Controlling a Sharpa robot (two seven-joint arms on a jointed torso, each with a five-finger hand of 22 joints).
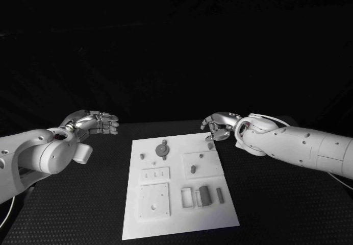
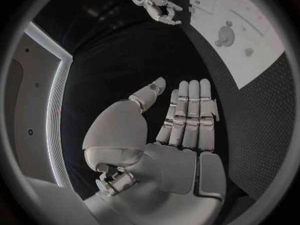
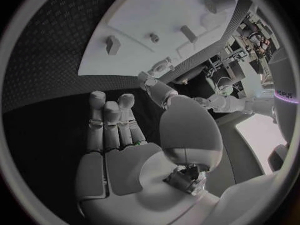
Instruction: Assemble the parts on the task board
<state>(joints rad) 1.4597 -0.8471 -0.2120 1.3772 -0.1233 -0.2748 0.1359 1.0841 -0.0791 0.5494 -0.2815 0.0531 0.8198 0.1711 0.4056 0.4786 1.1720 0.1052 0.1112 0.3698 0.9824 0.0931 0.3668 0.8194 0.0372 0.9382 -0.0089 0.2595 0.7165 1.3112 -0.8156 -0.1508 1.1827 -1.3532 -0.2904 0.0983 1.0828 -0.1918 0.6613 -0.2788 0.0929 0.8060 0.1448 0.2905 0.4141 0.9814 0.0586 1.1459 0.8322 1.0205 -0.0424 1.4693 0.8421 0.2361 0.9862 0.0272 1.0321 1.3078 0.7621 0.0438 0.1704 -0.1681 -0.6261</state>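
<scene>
Fingers (image 2: 187, 117) of the left hand (image 1: 92, 122) lie straight, side by side, with the thumb out to the side. They hold nothing. This hand hangs over the dark worktop (image 1: 81, 204), past the far left corner of the task board (image 1: 180, 214), and does not touch it. Bare worktop lies between the hand and the board's left edge.

On the board sit small grey parts. A round part (image 1: 161, 149) is near the far edge. A small peg (image 1: 193, 168) stands near the middle. A dark block (image 1: 204, 194) and a short bar (image 1: 220, 194) stand side by side near the right edge.

At the far right corner of the board is the right hand (image 1: 221, 126). From the head camera its fingers (image 3: 112, 117) curl a little; the wrist camera shows them bent and slightly apart, holding nothing. Wide bare worktop runs along the board's right edge, under the right arm.
</scene>
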